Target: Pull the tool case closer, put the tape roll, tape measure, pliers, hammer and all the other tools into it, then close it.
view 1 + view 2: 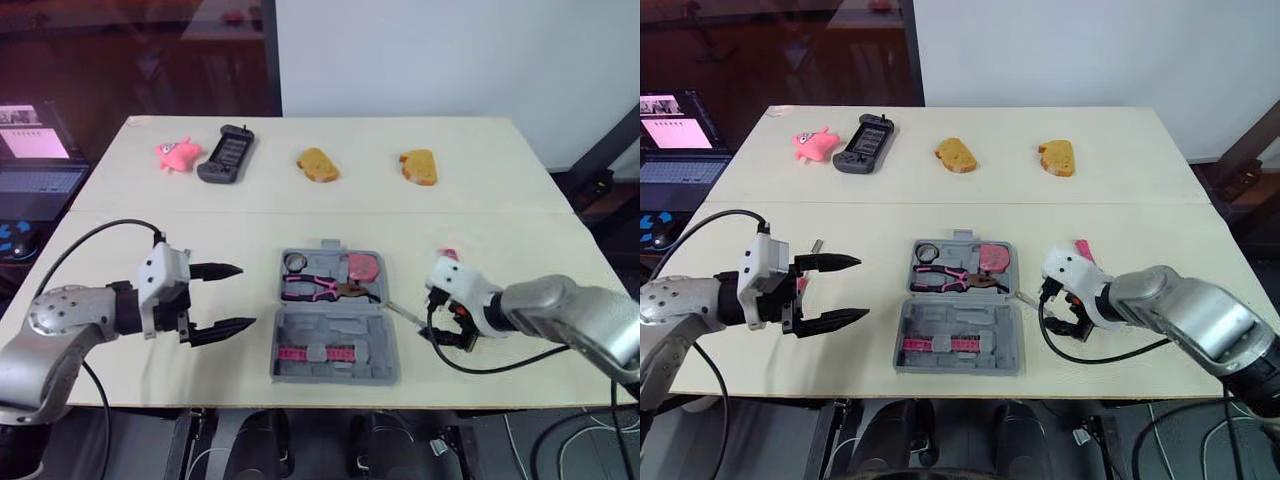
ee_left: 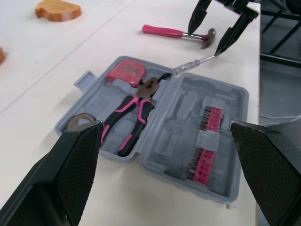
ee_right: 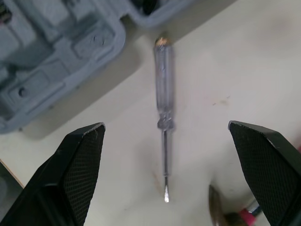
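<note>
Taking the open tool case as the dial's centre, its near half, toward 6 o'clock, holds a pink bit strip and empty moulded slots. At 9 o'clock the left gripper hovers over a mostly hidden pink-handled tool, jaws wide apart and holding nothing. At 3 o'clock, just beside the case wall, lies a clear-handled screwdriver. The right gripper hangs above it, jaws spread to either side of the shaft.

The step in hand looks like picking up the hammer. The jaws should move over to it, come down and close across the thicker handle, not the thin metal shaft, which could slip or roll.

The far half holds the tape roll, pliers and tape measure. At about 2 o'clock the hammer lies outside the case, largely hidden behind the right gripper from the head. Which slot suits the screwdriver is hard to tell.

At 12 o'clock, well apart, sit a pink toy, a dark handset and two bread slices.
</note>
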Available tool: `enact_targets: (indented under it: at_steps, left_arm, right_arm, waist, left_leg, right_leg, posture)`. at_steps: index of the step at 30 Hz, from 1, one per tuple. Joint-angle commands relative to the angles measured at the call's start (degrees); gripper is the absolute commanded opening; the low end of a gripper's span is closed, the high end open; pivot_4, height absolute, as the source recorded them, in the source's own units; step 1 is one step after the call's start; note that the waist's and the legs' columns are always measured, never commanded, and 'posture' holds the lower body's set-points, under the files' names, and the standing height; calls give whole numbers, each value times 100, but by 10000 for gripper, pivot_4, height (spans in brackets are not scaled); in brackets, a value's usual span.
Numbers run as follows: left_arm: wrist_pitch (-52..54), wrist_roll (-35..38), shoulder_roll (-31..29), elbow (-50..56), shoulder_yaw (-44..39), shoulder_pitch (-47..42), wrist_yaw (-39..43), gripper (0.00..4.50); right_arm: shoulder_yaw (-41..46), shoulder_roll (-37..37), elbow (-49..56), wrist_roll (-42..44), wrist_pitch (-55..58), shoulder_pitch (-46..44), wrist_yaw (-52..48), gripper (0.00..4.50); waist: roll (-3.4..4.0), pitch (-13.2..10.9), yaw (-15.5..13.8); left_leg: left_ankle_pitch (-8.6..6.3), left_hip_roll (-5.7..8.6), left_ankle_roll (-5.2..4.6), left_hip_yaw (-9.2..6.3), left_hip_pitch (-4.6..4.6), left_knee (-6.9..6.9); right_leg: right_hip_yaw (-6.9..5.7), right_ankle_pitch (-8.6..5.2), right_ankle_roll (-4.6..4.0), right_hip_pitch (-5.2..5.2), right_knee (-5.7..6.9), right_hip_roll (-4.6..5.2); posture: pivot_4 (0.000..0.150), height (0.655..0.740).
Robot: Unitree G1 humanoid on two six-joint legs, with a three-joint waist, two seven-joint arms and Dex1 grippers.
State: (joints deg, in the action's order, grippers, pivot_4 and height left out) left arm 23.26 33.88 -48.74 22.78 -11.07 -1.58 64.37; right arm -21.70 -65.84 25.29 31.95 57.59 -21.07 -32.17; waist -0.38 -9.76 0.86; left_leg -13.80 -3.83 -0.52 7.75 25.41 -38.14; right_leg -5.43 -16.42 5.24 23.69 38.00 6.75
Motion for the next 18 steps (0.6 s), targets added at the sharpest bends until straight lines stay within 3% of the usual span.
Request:
enact_targets:
  at_steps: [1, 9, 12, 14, 18]
  left_arm:
    - [-8, 212, -38, 320, -218, 127, 29, 45000]
    - [117, 296, -57, 553, -212, 208, -113, 45000]
    - [145, 282, -70, 566, -223, 214, -132, 45000]
    - [163, 268, -81, 577, -241, 222, -148, 45000]
    - [171, 260, -94, 590, -258, 232, -158, 45000]
  right_arm:
    - [-45, 218, -207, -628, -551, 135, -171, 44277]
    - [-138, 747, -794, -1318, -721, 161, -592, 44277]
    - [-119, 874, -858, -1451, -664, 187, -699, 36067]
    - [-112, 946, -890, -1557, -668, 187, -754, 26655]
    - [-82, 1077, -935, -1726, -679, 190, -835, 26655]
  waist:
    - [0, 0, 2]
    - [-2, 1, -29]
    - [-2, 1, -21]
    - [-2, 1, -19]
    - [-2, 1, -20]
  left_leg:
    - [5, -1, 9, 0, 0, 0]
    - [19, 1, 32, -2, -1, -2]
    - [19, 1, 33, -3, 0, -1]
    - [19, 1, 33, -3, 0, -1]
    - [20, 1, 34, -3, -1, -1]
  right_leg:
    - [0, 0, 0, 0, 0, -1]
    - [-1, 0, -1, -4, 0, 1]
    - [-1, 0, -1, -3, 0, -1]
    - [-1, 0, -1, -2, 0, -1]
    - [-1, 0, -1, -3, 1, -1]
  posture:
    - [1500, 7188]
    - [1500, 7188]
    - [1500, 7188]
    - [1500, 7188]
    - [1500, 7188]
